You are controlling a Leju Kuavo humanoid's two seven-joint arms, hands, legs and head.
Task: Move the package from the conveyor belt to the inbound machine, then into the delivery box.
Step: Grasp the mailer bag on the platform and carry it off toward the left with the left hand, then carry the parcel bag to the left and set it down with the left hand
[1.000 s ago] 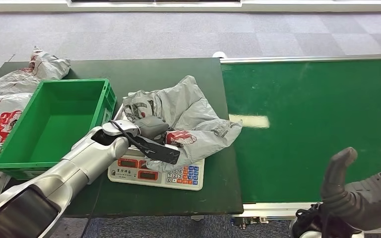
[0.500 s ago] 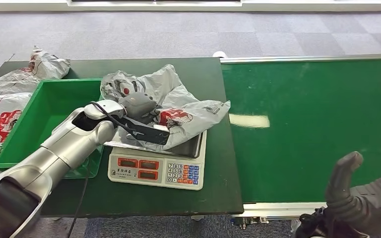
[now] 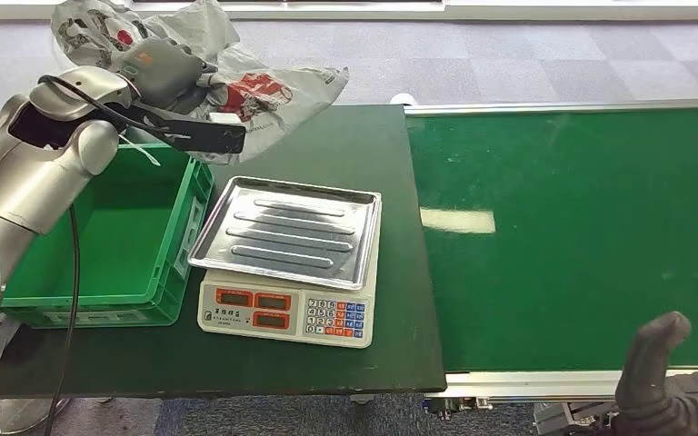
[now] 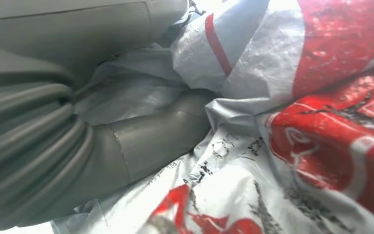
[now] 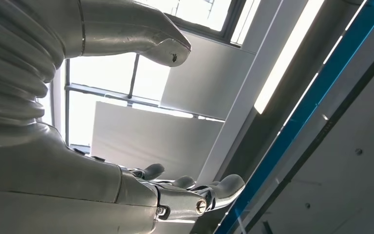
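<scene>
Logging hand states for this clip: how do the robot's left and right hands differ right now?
The left hand grips the grey and red package, raised beyond the green crate; the right hand holds nothing, fingers apart. The left is high at the far side; the right sits low at the conveyor belt's near edge. Both have grey covers.

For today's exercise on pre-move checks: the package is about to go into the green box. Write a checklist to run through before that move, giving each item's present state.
1. Package held by left hand: ok, fingers wrapped in the bag.
2. Package lifted off the scale tray: ok, tray bare.
3. Green box open to receive: ok.
4. Package fully over the box: not ok, much of it hangs past the box's far corner.
5. Right hand out of the way: ok, low by the conveyor belt.
6. Grip firmness: cannot tell.
</scene>
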